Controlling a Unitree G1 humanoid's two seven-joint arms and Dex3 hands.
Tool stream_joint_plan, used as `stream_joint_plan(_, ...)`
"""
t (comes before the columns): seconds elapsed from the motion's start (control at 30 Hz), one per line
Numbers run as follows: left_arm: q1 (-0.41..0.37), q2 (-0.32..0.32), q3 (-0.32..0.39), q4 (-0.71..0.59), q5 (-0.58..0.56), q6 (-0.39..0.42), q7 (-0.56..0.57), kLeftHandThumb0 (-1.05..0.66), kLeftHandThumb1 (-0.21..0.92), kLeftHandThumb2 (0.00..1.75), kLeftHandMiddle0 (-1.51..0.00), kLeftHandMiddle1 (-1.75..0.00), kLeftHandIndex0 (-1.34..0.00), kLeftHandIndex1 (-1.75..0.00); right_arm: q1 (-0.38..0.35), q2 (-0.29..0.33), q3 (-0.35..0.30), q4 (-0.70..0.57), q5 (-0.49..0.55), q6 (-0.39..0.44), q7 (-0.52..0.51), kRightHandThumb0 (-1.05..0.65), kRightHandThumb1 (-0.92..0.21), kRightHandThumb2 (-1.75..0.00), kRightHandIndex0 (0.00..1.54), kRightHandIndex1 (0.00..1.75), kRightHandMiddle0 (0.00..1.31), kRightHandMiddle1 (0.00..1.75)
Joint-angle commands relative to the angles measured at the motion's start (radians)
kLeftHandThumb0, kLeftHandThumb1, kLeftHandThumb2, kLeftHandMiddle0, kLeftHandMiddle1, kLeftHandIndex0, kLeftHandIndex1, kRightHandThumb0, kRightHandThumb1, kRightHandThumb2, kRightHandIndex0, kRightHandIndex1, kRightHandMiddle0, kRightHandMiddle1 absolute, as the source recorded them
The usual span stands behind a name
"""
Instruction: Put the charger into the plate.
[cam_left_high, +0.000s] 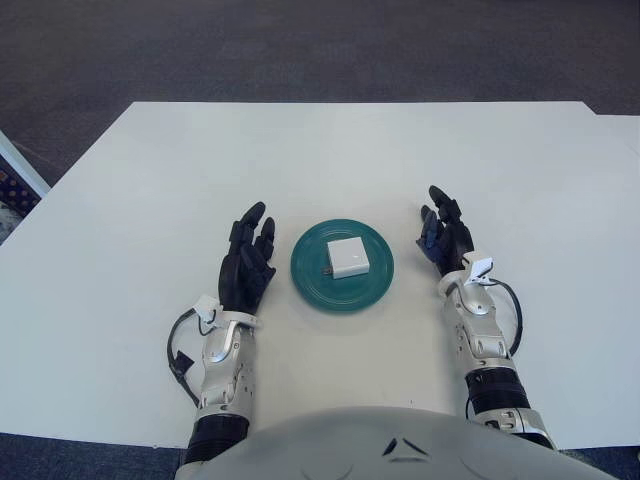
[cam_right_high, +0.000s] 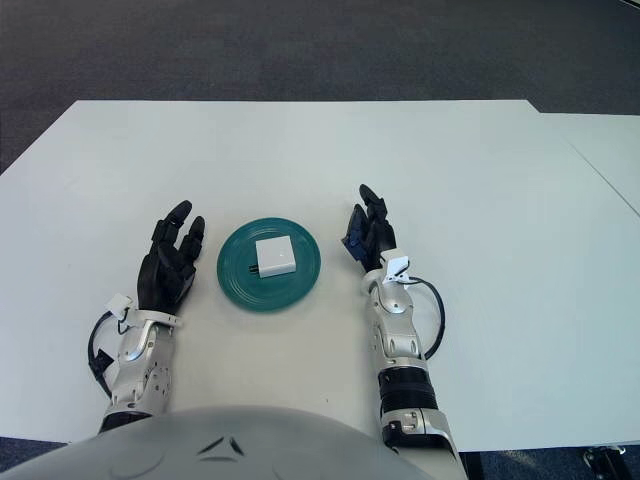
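Left eye view takes in the white table (cam_left_high: 330, 150) from the robot's side, dark carpet beyond its far edge. Teal plate (cam_left_high: 342, 285) sits near the middle front of the table. White square charger (cam_left_high: 349, 257) lies flat inside the plate, slightly right of its centre, prongs pointing toward the robot's left.

Left hand (cam_left_high: 248, 266) shows just beside the plate's left rim, not touching it as far as can be told; fingers extended and a little spread, holding nothing. Right hand (cam_left_high: 444, 238) shows to the right of the plate, clear of the rim, fingers straight and close together, palm turned toward the plate, empty.

Judgement: placing step looks done, since the charger is already in the plate and neither hand grips anything. What remains is likely only drawing both hands clear without nudging the plate; the left hand is the nearer one, so it needs the more careful exit.

Right eye view adds a second table edge at far right and more of the right forearm with its looped cable (cam_right_high: 432, 318). Left eye view alone shows a patterned object (cam_left_high: 15, 185) at the far left edge, off the table.
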Motion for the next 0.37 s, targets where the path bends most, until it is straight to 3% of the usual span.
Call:
stream_joint_plan(0.0,0.044,-0.034,-0.014,0.029,0.02,0.045,0.032,-1.05,0.92,0.89,-0.32,-0.02,-0.01,-0.69,0.024,0.008,0.006,0.073,-0.017,0.056,-0.01,-0.83,-0.92,-0.9,0.02,0.0,0.0,0.2)
stream_joint_plan(0.2,0.041,-0.027,-0.017,0.043,0.046,0.037,0.054,-1.05,0.92,0.9,-0.29,0.0,0.0,-0.52,-0.02,0.019,-0.004,0.147,-0.018,0.024,-0.017,-0.8,-0.92,-0.94,0.0,0.0,0.0,0.14)
stream_joint_plan(0.33,0.026,-0.039,-0.003,0.07,0.068,0.012,0.1,-1.05,0.92,0.9,-0.26,0.0,0.0,-0.59,-0.036,0.014,0.004,0.176,-0.042,0.008,-0.026,-0.79,-0.92,-0.98,0.0,0.0,0.0,0.1)
